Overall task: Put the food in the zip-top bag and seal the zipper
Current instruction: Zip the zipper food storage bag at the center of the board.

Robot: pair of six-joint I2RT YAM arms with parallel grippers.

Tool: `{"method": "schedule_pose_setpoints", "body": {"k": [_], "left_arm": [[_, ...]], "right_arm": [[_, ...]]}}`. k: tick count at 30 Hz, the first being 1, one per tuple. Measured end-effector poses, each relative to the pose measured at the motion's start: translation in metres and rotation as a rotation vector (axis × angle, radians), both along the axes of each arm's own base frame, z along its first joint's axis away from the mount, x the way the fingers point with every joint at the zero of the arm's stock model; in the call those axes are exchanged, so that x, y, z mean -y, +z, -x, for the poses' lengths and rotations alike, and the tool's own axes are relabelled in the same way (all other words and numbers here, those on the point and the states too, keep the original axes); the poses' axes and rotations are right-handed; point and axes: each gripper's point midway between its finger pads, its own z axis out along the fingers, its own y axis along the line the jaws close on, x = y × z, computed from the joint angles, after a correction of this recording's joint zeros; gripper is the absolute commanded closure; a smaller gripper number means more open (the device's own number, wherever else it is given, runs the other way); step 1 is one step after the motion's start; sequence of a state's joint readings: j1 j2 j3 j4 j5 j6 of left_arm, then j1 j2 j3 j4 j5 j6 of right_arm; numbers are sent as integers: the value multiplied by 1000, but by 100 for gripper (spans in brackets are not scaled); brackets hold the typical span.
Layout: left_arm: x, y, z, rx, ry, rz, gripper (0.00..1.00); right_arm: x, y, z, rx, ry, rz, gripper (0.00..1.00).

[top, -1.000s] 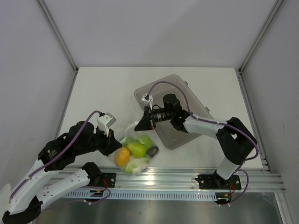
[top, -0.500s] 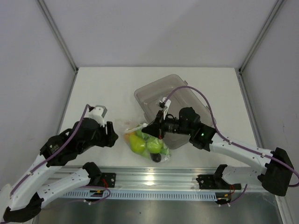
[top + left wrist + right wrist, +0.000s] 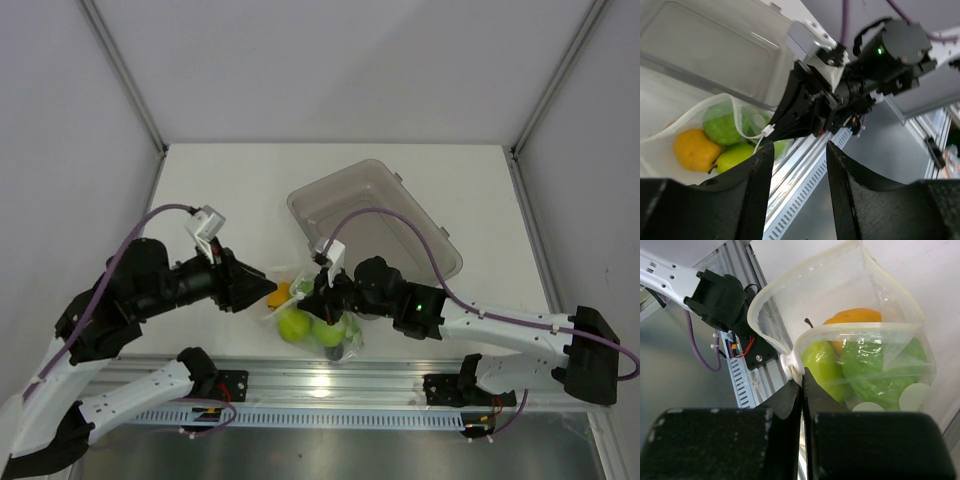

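at the near edge, the aluminium rail (image 3: 400, 375) runs just in front of the zip-top bag (image 3: 300, 312), which is located between the two grippers. whether the bag is lifted off the table (image 3: 230, 190) cannot be determined. the bag is loaded: an orange citrus (image 3: 852, 320), a green pear (image 3: 822, 371) and a green apple (image 3: 880, 367) are seen through the clear film. the mouth is gaping, so the zipper (image 3: 860, 329) is judged not yet sealed. the right gripper (image 3: 801, 379) is clenched on the white slider tab (image 3: 791, 367) at one end of the zipper, a hold judged suited to drawing the seal shut. the left gripper (image 3: 799, 150) is released, with nothing between its fingers, and is held just beside the bag's other end, probably to brace it. farther back, the grey bin (image 3: 400, 215) is placed just behind the bag.
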State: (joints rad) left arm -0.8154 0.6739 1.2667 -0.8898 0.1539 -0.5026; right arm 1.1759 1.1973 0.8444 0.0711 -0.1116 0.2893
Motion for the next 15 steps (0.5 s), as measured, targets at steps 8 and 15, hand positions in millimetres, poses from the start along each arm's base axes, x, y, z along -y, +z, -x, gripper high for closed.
{"method": "schedule_pose_setpoints", "body": {"k": [8,15], "left_arm": [[31,-28,13,133,-270,-19,45],[53,-33,4,247,-390,-55,51]], "right_arm": [[9,0,1,-23,58,7,100],[19,7,2,-55,114,-12,100]]}}
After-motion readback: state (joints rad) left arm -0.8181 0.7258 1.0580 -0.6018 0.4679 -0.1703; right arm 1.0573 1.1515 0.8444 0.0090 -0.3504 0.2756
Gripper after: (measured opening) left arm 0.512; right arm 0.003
